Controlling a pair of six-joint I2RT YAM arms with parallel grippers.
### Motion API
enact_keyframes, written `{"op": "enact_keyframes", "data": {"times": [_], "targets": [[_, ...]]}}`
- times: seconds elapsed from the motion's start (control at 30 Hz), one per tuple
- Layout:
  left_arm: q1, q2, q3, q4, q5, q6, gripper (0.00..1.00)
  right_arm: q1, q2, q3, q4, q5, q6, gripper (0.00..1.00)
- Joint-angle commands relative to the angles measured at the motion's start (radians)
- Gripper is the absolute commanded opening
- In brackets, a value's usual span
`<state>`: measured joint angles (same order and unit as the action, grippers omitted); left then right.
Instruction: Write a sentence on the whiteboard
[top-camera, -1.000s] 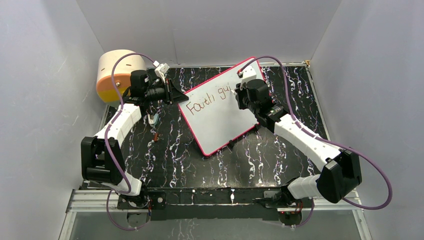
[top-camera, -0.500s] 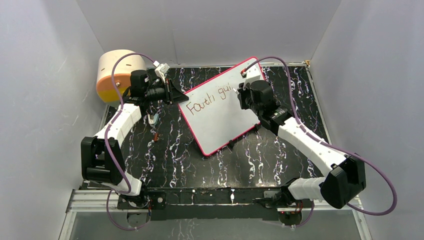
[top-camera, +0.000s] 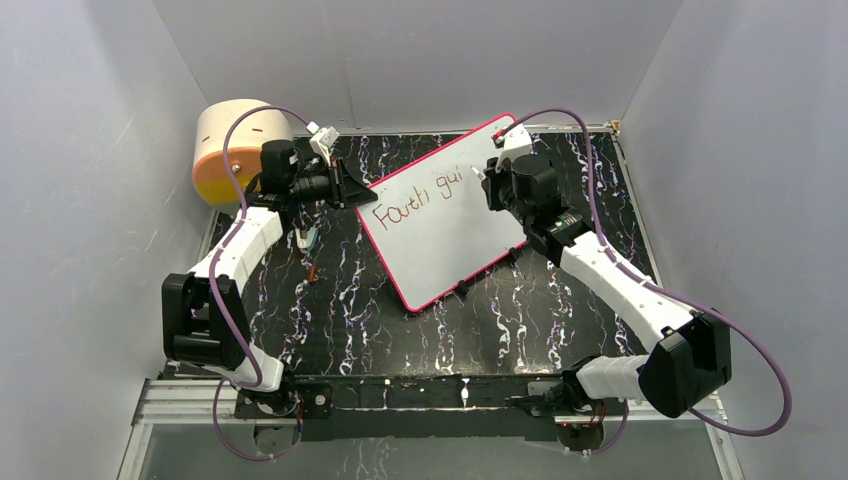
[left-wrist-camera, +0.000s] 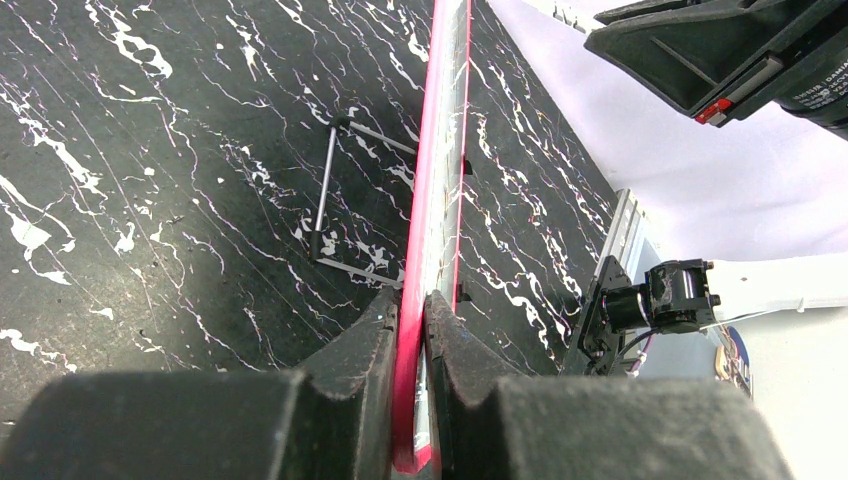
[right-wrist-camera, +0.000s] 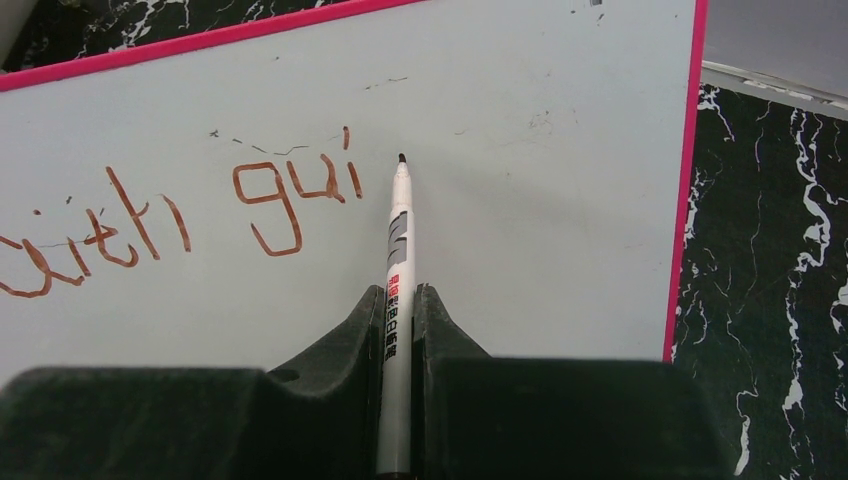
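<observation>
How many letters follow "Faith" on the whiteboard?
3: g, u, and i, in a row on the whiteboard, left of the marker tip. None look hidden.

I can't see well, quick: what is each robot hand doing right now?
The left gripper is shut on the whiteboard edge.
The right gripper is shut on the marker.

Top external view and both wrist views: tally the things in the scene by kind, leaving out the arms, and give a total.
whiteboard: 1
marker: 1
tan-and-orange drum: 1
small items on the black table, too small to identify: 2
Total: 5
</observation>
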<state>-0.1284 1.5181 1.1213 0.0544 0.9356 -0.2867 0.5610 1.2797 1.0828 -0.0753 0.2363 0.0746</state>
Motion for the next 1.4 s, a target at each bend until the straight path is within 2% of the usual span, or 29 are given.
{"op": "enact_keyframes", "data": {"times": [0.0,0.47,1.37], "targets": [[-0.023,0.041,-0.005,-0.093,-0.088,0.054,0.0,-0.012,-0.009,0.004,0.103,-0.048,-0.012,0.0],[-0.023,0.039,-0.005,-0.096,-0.087,0.055,0.0,-0.048,0.007,0.004,0.102,-0.105,-0.03,0.0],[-0.023,0.05,-0.003,-0.098,-0.083,0.052,0.0,-0.047,0.061,0.026,0.077,-0.11,-0.039,0.0]]}}
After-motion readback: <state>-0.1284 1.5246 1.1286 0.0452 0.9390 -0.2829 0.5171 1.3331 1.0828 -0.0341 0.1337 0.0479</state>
